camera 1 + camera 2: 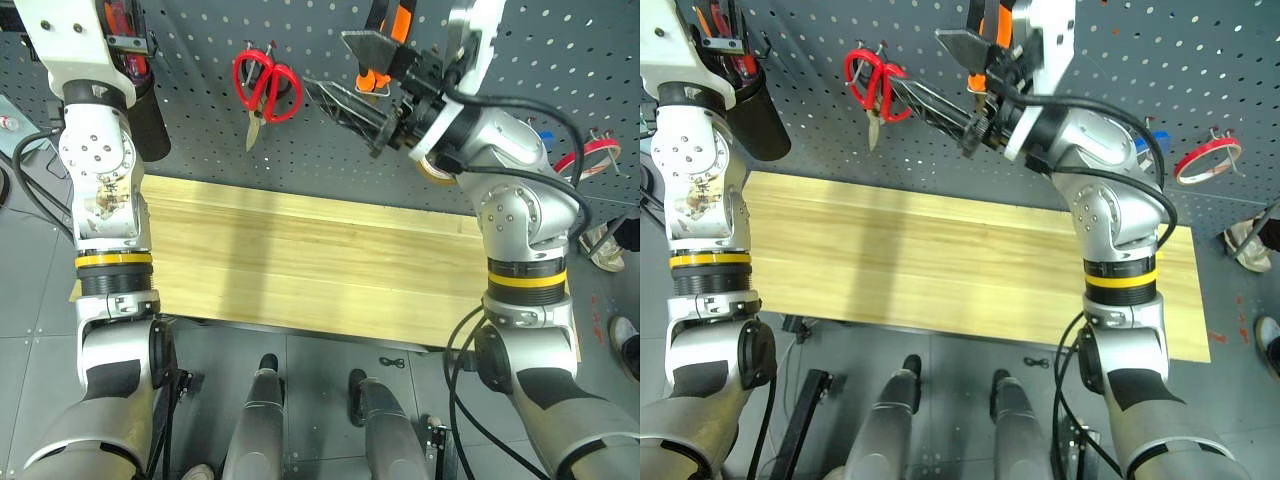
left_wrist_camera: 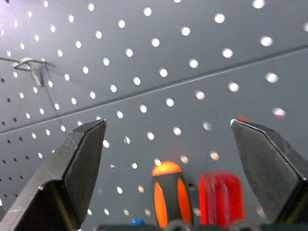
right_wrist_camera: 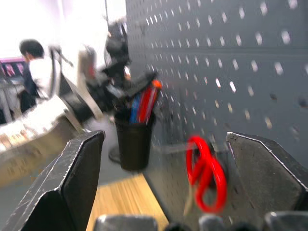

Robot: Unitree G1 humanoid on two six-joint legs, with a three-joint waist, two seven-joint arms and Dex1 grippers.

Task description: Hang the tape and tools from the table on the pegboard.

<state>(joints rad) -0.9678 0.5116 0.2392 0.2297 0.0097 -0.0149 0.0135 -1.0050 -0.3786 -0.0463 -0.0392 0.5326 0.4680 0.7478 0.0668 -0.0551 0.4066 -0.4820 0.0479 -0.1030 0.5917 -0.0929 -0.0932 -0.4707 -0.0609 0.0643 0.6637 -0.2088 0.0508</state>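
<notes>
Both tools spread, nothing held: left tool (image 2: 166, 144) up by pegboard (image 1: 300, 130), right tool (image 1: 345, 75) near red-handled scissors (image 1: 266, 82). Scissors hang on pegboard above desk (image 1: 300, 260).

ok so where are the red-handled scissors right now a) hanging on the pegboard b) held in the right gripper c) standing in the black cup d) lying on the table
a: the red-handled scissors hang blades-down on the pegboard, above the wooden table, and the right gripper beside them is open and holds nothing.
</notes>
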